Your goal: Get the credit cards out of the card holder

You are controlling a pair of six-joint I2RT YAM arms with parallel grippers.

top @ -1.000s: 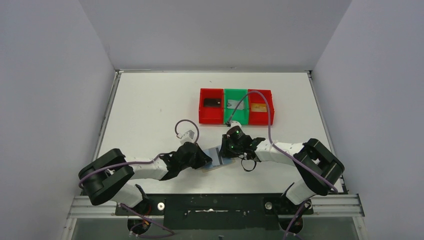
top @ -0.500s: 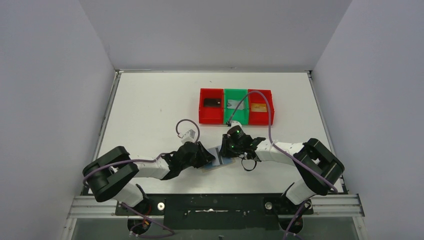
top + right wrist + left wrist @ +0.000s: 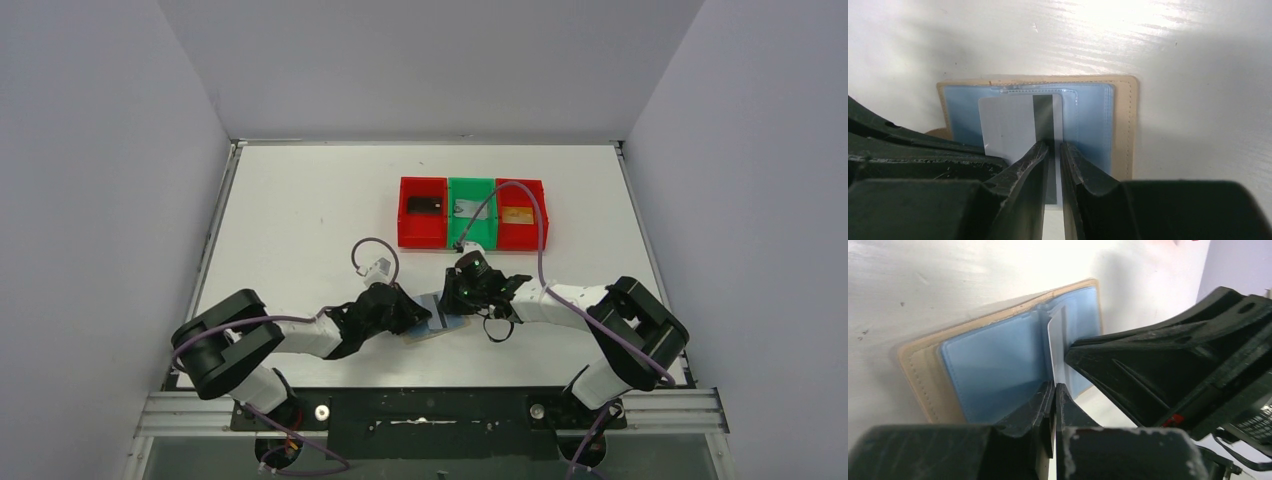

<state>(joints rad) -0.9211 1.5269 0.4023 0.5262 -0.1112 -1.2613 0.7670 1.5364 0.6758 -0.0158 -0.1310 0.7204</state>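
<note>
The card holder (image 3: 441, 322) lies open on the table, tan outside (image 3: 1122, 125) and pale blue inside (image 3: 988, 365). A silver-grey credit card (image 3: 1008, 120) with a dark stripe sticks partly out of its clear pocket. In the left wrist view that card (image 3: 1057, 340) runs straight into my left gripper (image 3: 1054, 386), which is shut on its edge. My right gripper (image 3: 1054, 145) stands over the card and wallet, its jaws a narrow gap apart and its tips down on them. The two grippers (image 3: 412, 318) (image 3: 460, 300) meet over the wallet.
Behind the wallet stand three bins in a row. The left red bin (image 3: 405, 225) holds a black card (image 3: 424, 204), the green bin (image 3: 484, 230) a silver one (image 3: 463, 207), and the right red bin (image 3: 538, 228) a gold one (image 3: 516, 214).
My left arm has crept slightly to the right toward the wallet, and its gripper opened briefly, then shut again. The right arm and the wallet have stayed put.
</note>
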